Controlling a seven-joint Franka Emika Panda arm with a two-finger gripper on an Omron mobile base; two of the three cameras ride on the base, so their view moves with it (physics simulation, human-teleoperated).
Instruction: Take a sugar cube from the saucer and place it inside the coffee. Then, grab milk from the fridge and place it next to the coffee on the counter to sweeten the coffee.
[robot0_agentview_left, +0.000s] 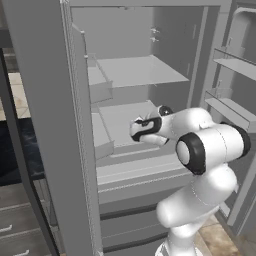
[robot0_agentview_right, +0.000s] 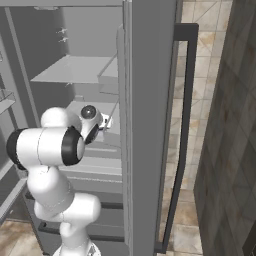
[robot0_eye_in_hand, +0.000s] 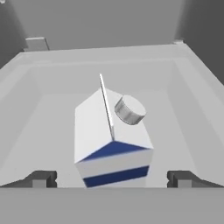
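The milk (robot0_eye_in_hand: 111, 140), a white gable-topped carton with blue bands and a grey cap, stands upright in a shallow pale grey compartment of the fridge (robot0_agentview_left: 135, 75). My gripper (robot0_eye_in_hand: 111, 178) is open just above it. Its fingertips (robot0_eye_in_hand: 41, 178) stand wide on either side of the carton, apart from it. In the left base view my arm reaches into the open fridge at middle-shelf height, hand (robot0_agentview_left: 145, 129) pointing inward. A strip of the black counter (robot0_agentview_left: 12, 155) lies at the far left. Sugar cube, saucer and coffee are out of view.
The open left fridge door (robot0_agentview_left: 45, 130) stands close beside my arm. The right door (robot0_agentview_left: 235, 65) carries bins. In the right base view that door (robot0_agentview_right: 147, 125) with its long dark handle (robot0_agentview_right: 182, 140) blocks the way rightward. Grey drawers (robot0_agentview_left: 15, 220) sit under the counter.
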